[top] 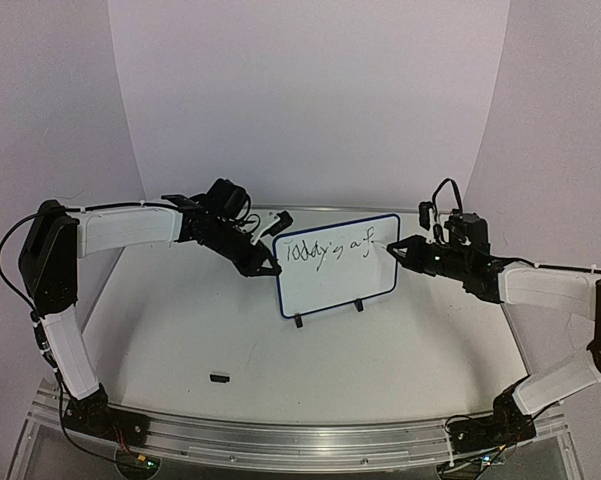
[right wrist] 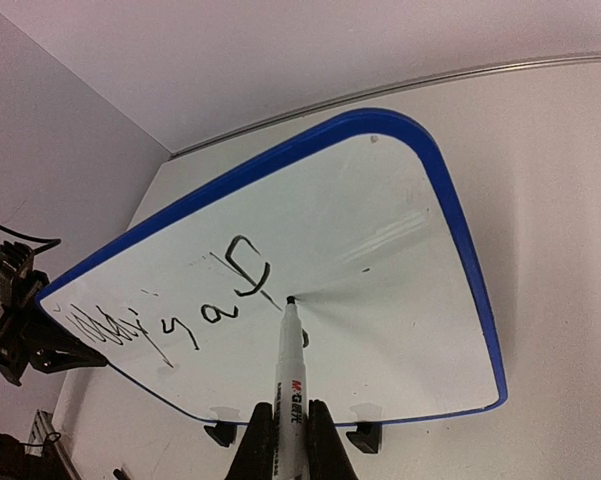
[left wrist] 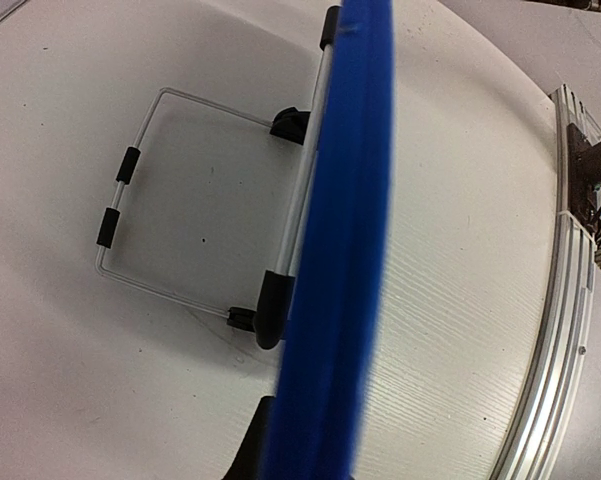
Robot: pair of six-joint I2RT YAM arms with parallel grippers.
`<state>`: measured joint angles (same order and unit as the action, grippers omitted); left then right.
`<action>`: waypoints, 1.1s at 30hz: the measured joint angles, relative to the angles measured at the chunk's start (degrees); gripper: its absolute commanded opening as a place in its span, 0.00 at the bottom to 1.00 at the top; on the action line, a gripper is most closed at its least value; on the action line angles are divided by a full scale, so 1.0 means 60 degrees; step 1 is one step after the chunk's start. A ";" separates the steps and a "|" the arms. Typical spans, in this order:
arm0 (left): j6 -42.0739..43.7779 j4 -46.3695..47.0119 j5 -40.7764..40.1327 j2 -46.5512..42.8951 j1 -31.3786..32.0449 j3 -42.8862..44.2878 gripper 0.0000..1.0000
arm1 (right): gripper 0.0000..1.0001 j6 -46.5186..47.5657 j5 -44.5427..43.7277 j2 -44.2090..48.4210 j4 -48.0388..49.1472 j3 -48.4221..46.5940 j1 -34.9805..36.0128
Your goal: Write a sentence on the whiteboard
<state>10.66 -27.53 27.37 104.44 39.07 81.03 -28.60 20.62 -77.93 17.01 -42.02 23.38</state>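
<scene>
a small black piece lies on the table near the arm bases; beyond it the whiteboard stands tilted at mid-table, the left gripper clamped shut on its left edge. the right gripper is closed on a marker whose tip appears to touch the board just after the last letter of the sentence, roughly "today is a f". judged step: mid-word, first line, well short of done; the next stroke calls for light, even tip contact and a steady left hold.
</scene>
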 measured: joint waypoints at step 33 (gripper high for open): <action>-0.0004 -0.0004 -0.0006 0.0000 0.0004 0.0004 0.00 | 0.00 -0.0240 -0.0031 -0.0091 -0.0061 -0.0012 0.0000</action>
<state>10.63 -27.55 27.33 104.44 39.09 81.06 -30.04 20.44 -78.48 16.64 -42.09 23.38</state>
